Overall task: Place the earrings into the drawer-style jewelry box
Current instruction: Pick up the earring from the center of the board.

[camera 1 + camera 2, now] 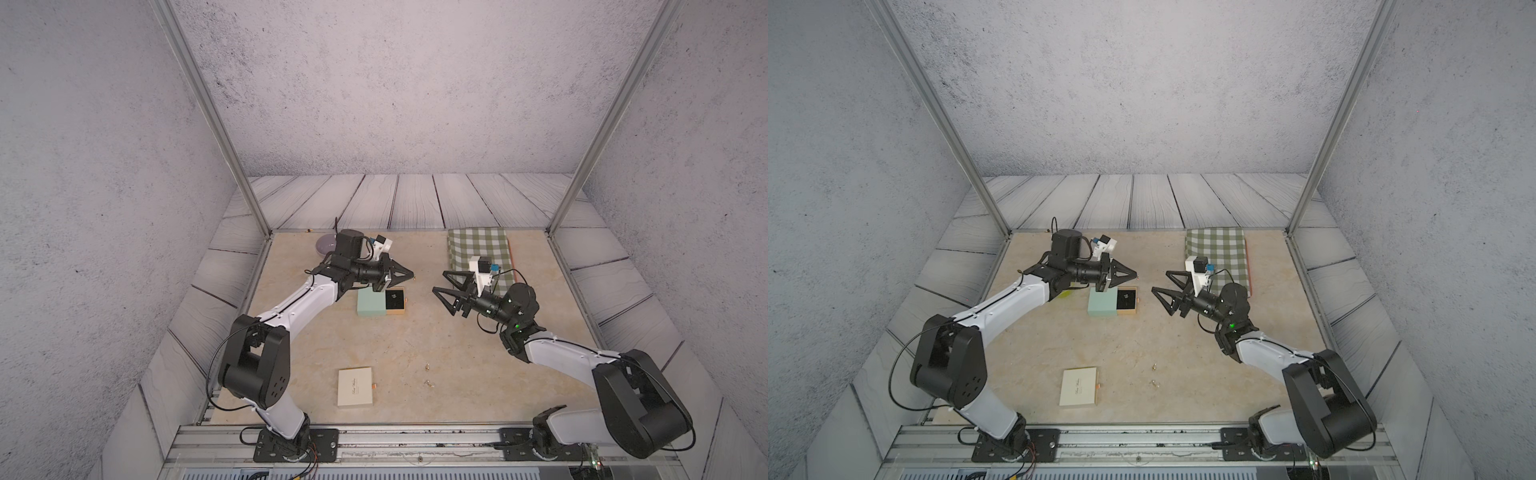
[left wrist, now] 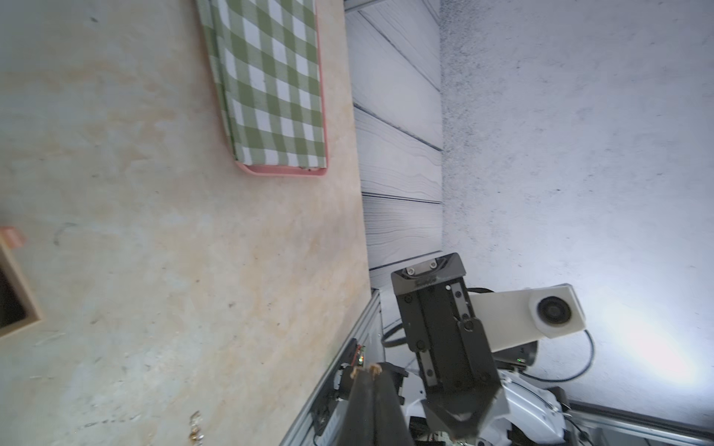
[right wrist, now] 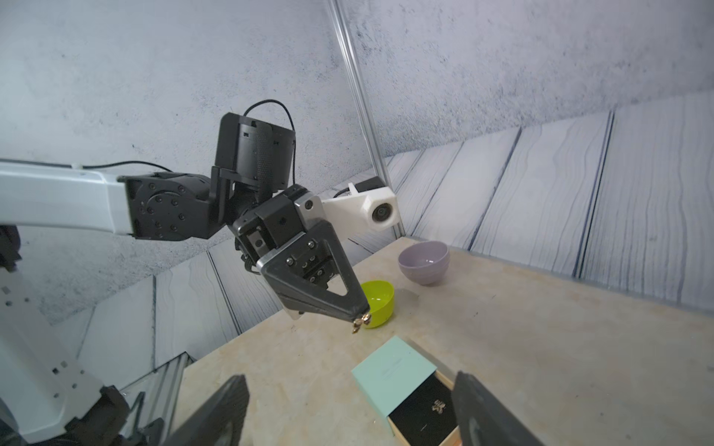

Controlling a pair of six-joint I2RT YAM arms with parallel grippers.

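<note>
So the mint box [image 3: 390, 370] is parked mid-table with its drawer [image 3: 423, 419] pulled out toward the right arm, presumably so earrings can be dropped straight in. One earring [image 3: 437, 405] is already seen on the black liner. Another gold one [image 3: 359, 322] is pinched at the shut tips of the left gripper [image 3: 361, 311], held above the table just behind the box. The right gripper [image 1: 441, 282] is spread wide and empty beside the drawer. Two more earrings [image 1: 427, 376] are left on the table, well in front of the box.
</note>
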